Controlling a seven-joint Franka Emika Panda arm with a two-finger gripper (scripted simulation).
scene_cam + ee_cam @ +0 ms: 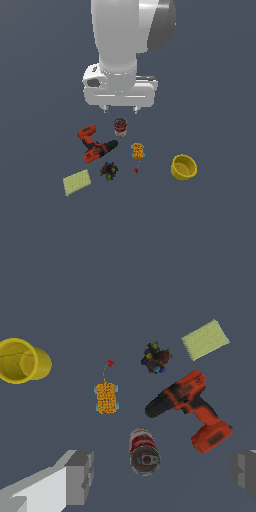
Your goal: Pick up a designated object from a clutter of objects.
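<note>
The white robot arm [127, 35] is seen poised above the dark grey-blue surface [215, 220], its pincer [120, 108] spread wide and empty above the small red-labelled can [120, 127], touching nothing. The red-orange and black L-shaped cordless drill [95, 144] is laid on its side just beside that can, toward the exterior view's left, black chuck pointed to the right. Around it are scattered the yellow bowl [183, 167], the yellow-green sponge [77, 182], the orange-yellow block toy [137, 150] and a small dark multicoloured thing [108, 170].
</note>
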